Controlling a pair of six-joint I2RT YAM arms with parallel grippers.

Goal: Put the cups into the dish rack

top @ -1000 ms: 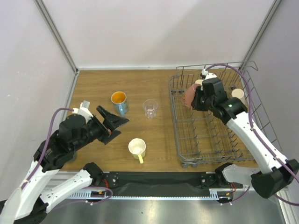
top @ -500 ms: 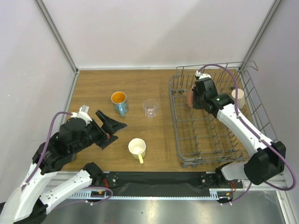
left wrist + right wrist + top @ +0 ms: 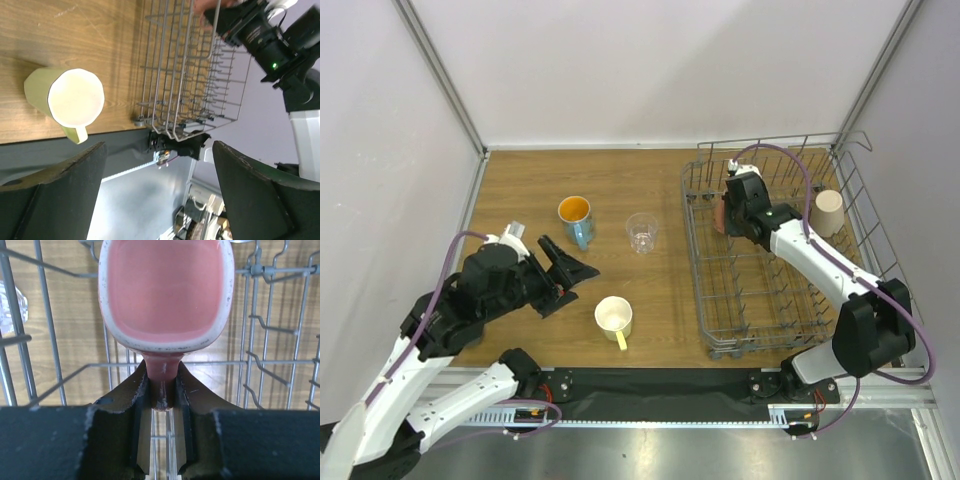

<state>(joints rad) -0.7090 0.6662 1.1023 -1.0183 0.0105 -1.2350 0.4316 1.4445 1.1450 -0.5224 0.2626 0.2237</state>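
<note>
The grey wire dish rack [image 3: 775, 300] stands on the right of the table. My right gripper [image 3: 728, 215] is shut on the handle of a pink cup [image 3: 166, 292] and holds it inside the rack's far left corner [image 3: 50, 380]. A beige cup [image 3: 829, 212] lies in the rack at the far right. A yellow-cream mug [image 3: 614, 318], a clear glass [image 3: 642, 232] and a blue cup with orange inside [image 3: 576, 218] stand on the table. My left gripper [image 3: 570, 270] is open and empty, left of the yellow-cream mug [image 3: 67, 100].
The rack's wire side [image 3: 165, 80] shows in the left wrist view beside the table's front edge [image 3: 100, 145]. Pale walls close in the table on three sides.
My right gripper has lowered the pink cup into the rack's far left corner. My left gripper has shifted slightly toward the yellow-cream mug.
</note>
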